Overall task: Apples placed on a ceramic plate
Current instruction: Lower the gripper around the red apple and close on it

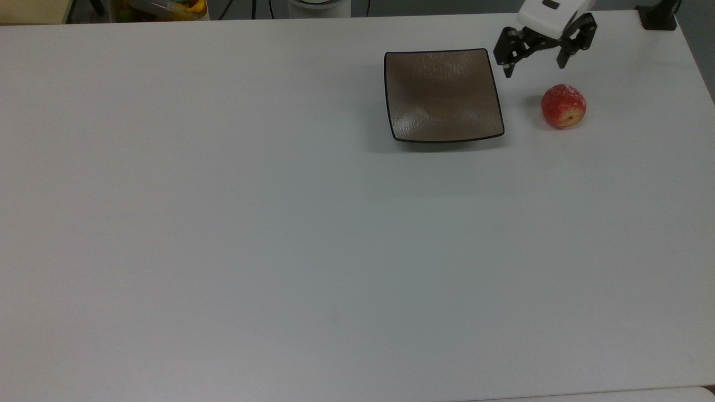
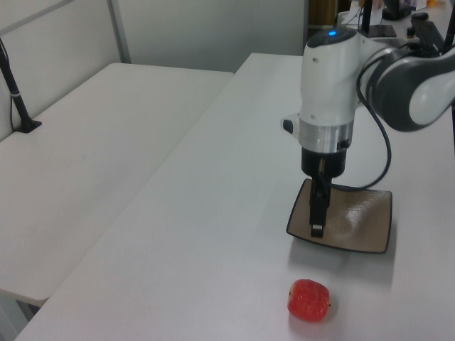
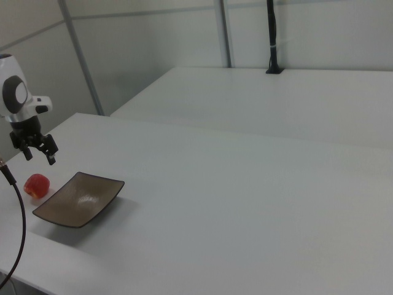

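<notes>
In the left view, nearest the surface's [image 1: 223, 223] near edge, the small firm apple [image 1: 563, 106] lies free with open room all round, best gripped across its round middle; beyond it sits the ceramic plate [image 1: 444, 94], and above hovers the pincer [image 1: 535, 61], fingers apart.

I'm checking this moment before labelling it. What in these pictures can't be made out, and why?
- Arm behind the pincer: cut off by the top view's upper edge.
- Ceramic plate: in the left view, the pincer and wrist cover its near-left part.
- Apple: its stem end faces away in the right view.
- Bin of colourful items: cropped at the top view's upper edge; contents unclear.
</notes>
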Controlling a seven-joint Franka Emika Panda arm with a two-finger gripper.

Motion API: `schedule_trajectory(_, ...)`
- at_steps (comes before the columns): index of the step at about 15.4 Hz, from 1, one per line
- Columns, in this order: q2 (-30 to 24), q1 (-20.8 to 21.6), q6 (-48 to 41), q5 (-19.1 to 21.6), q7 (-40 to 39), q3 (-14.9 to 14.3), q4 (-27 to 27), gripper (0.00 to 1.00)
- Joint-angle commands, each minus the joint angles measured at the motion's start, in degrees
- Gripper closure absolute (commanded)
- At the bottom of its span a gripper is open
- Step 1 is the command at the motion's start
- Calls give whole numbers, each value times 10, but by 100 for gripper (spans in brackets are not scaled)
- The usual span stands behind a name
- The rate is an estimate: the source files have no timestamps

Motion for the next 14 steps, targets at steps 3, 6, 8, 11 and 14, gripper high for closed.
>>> schedule_trajectory(3,56,43,50,-64,66,-6,22,0)
schedule_trajectory(6,69,59,54,-70,67,-6,29,0)
schedule_trajectory(8,72,61,65,-72,67,-6,29,0)
schedule_trajectory(11,83,74,78,-72,68,-6,31,0)
schedule_trajectory(14,96,85,103,-73,68,-8,37,0)
